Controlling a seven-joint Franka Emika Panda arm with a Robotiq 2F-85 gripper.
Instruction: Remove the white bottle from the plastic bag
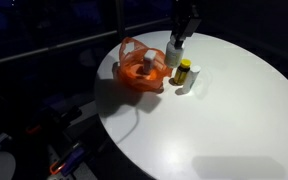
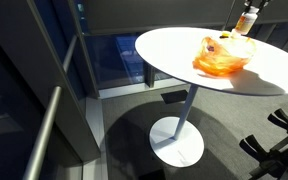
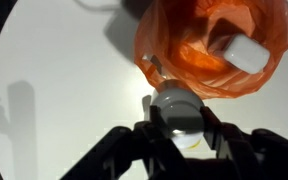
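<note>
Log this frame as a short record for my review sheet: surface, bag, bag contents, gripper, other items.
surface: round white table
bag: orange plastic bag, open, lying on the table
bag contents: white object, not yet out
gripper: gripper beside the bag, jaws on either side of a white bottle outside the bag; firm grip unclear
other items: yellow-topped bottle and small white container, on the table outside the bag

Round white table [image 1: 229, 125], small yellow bottle [image 1: 184, 71] just beside small white container [image 1: 194, 80], round pedestal base [image 2: 176, 142] below
</note>
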